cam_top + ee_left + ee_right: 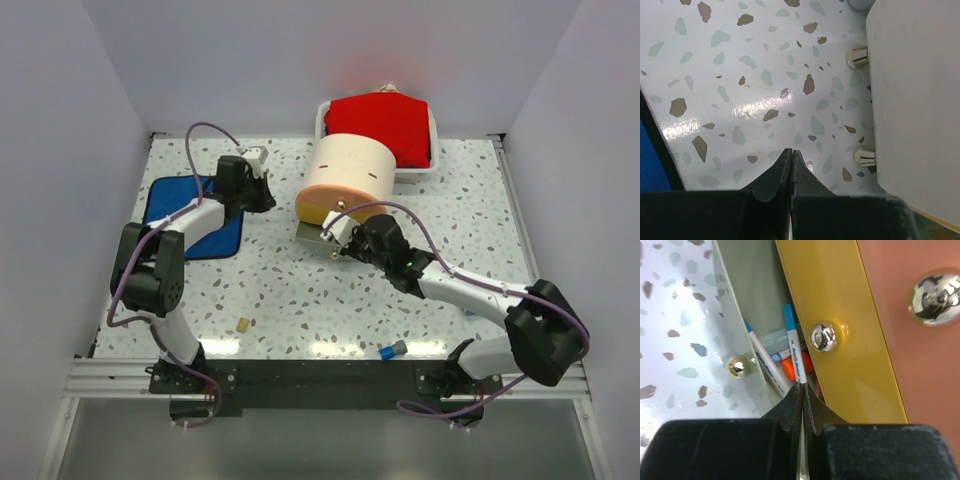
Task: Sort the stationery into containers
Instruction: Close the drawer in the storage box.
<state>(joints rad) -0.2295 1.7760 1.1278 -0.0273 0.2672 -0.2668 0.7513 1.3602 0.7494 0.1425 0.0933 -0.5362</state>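
Blue cloth (170, 200): lies flat at the table's left, partly under the left arm.
Left gripper (791, 155): jaws pressed together, holding nothing, over bare tabletop just left of the drawer unit (347, 165).
Tan eraser block (243, 324): alone on the table near the front edge, well apart from the unit.
Open drawer (760, 295): lowest one, pulled out; pens and an orange marker (789, 371) lie inside.
Right gripper (802, 390): jaws pressed together, holding nothing, just short of the blue-capped pens in the open drawer beneath the yellow drawer (840, 300).
Blue-grey cap piece (392, 350): at the front edge, between the arm bases.
White tray (322, 115): behind the unit, holding a red cloth (380, 125).
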